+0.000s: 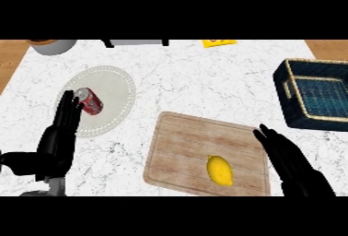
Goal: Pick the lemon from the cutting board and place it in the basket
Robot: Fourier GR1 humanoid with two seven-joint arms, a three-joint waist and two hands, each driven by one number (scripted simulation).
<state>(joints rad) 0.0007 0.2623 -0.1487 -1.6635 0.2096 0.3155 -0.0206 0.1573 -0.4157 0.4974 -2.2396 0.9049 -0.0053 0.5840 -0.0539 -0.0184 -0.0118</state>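
I have the lemon (219,170) lying on the cutting board (183,147), toward its near right part, with nothing gripping it yet. My right hand (289,159) hangs just to the right of it with its fingers straight, holding nothing. My left hand (60,133) is also straight-fingered and rests at the left, its fingertips overlapping the edge of a white plate (112,87).

The main risk I judge from here is the lemon's shape: it is smooth and rounded, so if I close on it off-centre it may roll across the board or squirt out toward the board's near edge. Coming in too flat could also shove it instead of wrapping it.

The basket (319,94) sits well apart at the far right of the worktop (204,78), and its wall stands up, so I would need to lift the lemon clear of the rim before letting go; a low carry could clip the wall.

Nothing lies between the board and the basket. A red can (90,101) lies on the plate close to my left fingers, so I would leave that hand alone. A grey pot (53,46) and a yellow packet (219,43) stand far back, out of the way.
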